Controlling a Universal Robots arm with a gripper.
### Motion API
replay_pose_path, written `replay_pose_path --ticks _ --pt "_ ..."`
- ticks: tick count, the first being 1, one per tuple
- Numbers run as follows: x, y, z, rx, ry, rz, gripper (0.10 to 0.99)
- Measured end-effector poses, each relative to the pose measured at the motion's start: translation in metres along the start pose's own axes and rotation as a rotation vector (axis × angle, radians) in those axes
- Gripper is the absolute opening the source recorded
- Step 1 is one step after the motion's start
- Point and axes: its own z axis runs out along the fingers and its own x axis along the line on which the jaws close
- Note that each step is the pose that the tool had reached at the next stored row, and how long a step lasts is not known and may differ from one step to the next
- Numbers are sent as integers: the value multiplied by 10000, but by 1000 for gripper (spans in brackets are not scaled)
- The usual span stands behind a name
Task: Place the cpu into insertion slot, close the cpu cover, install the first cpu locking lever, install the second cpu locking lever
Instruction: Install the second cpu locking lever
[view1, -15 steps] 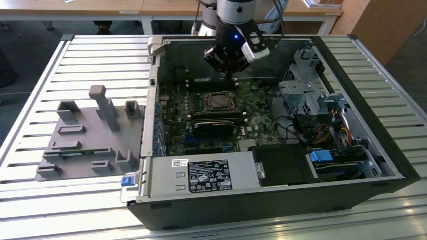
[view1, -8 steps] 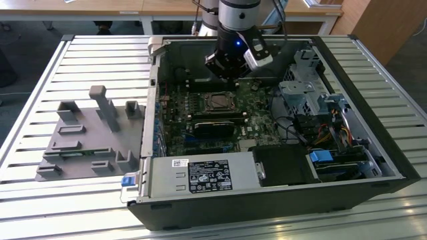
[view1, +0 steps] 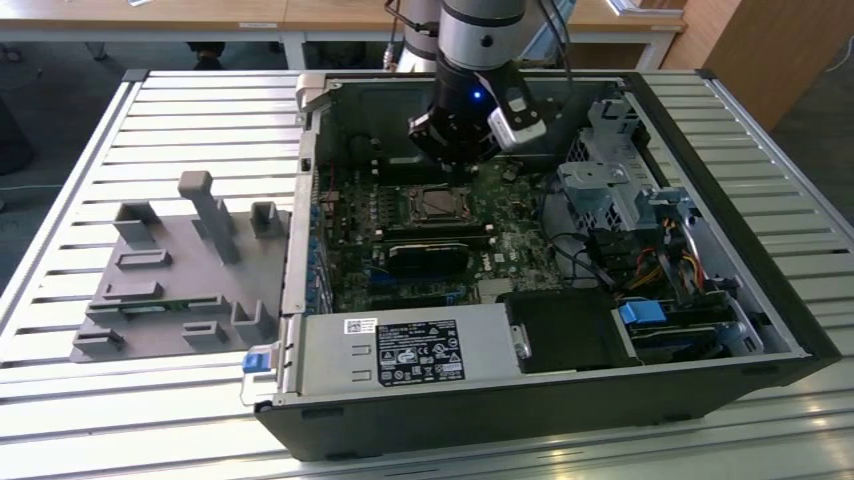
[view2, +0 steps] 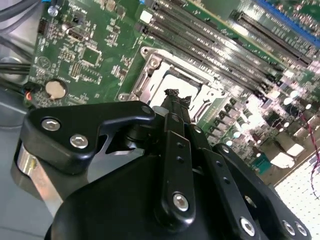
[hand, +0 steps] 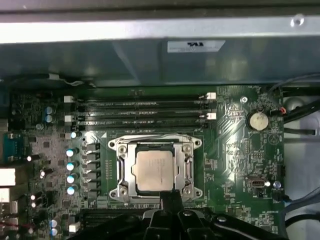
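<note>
The cpu (hand: 155, 170) lies flat in the insertion slot (hand: 189, 170) on the green board, silvery-beige top up. The cpu cover (hand: 129, 170) lies down around it as a silvery frame. In the exterior view the cpu (view1: 434, 205) sits just in front of my gripper (view1: 461, 168), which hangs inside the open computer case. My gripper (hand: 170, 194) is shut with nothing between its fingers, and its tip stands at the edge of the socket. In the second wrist view my gripper (view2: 174, 96) points at the cover (view2: 150, 82). I cannot tell how the locking levers stand.
Long black memory slots (hand: 140, 112) run beside the socket, and a coin battery (hand: 258, 120) sits nearby. A black module (view1: 427, 252), a power supply (view1: 400, 350) and a drive cage (view1: 614, 190) crowd the case. A grey fixture plate (view1: 174, 270) lies at the exterior view's left.
</note>
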Motion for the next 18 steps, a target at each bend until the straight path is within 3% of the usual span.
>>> replay_pose_path --ticks 7,18 --pt "-7 -147 44 -51 11 -32 106" --pt "-9 -248 95 -97 -9 -124 106"
